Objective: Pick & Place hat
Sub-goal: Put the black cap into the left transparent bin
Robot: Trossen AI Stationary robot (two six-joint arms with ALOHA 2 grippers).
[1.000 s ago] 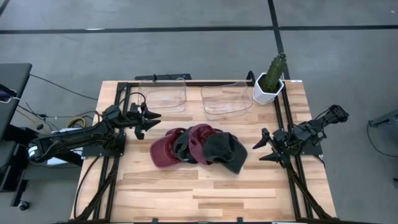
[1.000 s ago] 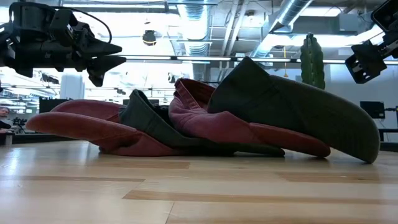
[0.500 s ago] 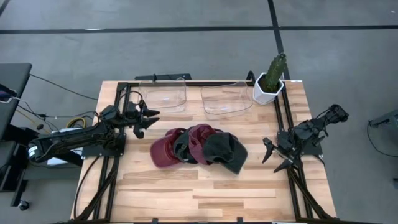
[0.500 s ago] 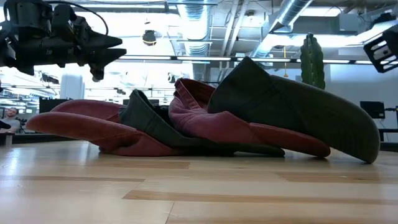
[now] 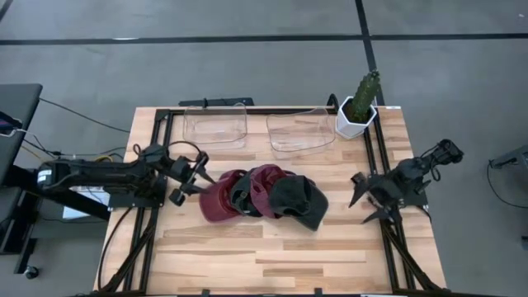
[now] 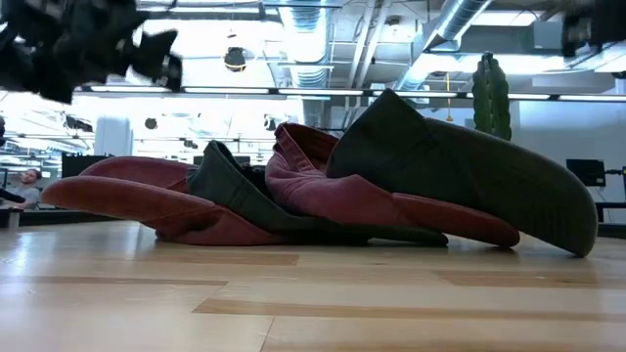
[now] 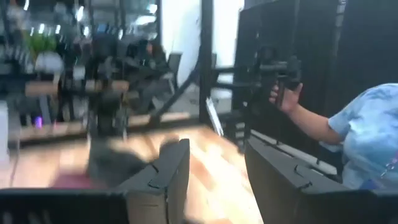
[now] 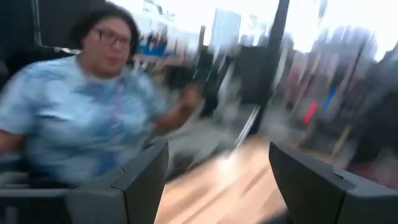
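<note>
Jaws apart on left gripper (image 5: 188, 178) and right gripper (image 5: 363, 200); only wrist views and low view show person (image 8: 87, 124).

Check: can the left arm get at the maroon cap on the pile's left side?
Probably yes. The left gripper, open, hovers just left of the maroon cap, nothing between them; that cap's left side lies uncovered.

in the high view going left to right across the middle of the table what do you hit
left gripper → maroon cap → dark grey cap → maroon cap → dark grey cap → right gripper
</note>
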